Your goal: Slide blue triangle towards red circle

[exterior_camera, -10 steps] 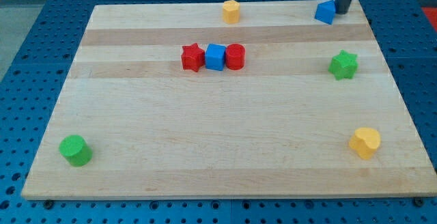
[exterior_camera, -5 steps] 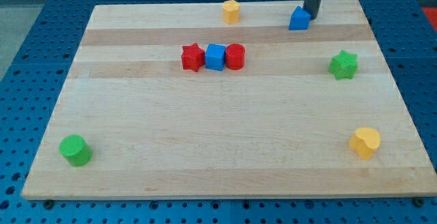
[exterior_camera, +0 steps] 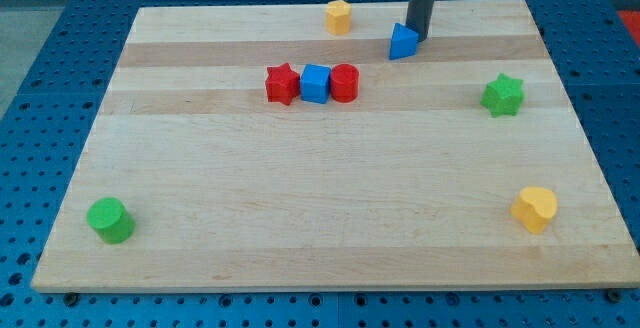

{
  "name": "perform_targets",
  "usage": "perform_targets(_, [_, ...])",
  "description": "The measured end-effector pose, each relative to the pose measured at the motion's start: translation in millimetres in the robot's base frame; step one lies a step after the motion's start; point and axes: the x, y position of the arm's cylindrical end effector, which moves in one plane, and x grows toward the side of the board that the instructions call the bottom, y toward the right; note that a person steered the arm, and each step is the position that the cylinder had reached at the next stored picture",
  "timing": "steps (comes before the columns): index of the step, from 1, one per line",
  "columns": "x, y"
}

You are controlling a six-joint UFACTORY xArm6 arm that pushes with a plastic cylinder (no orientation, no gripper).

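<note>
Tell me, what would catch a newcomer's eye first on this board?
Probably the dark rod at the view's top, my tip touching the right side of the blue triangle. Next, the tight row left of it and lower: red star, blue cube and red circle, side by side.

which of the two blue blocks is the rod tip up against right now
The blue triangle near the view's top: my tip sits at its right edge. The other, the blue cube, is wedged between the red star and red circle.
</note>
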Motion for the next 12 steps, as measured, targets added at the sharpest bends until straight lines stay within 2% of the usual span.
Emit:
perform_targets(3, [2.7, -23.1])
perform_targets(5, [33.1, -48.7])
perform_targets(10, [72.4, -51.7])
perform_targets(12, [74.4, -51.7])
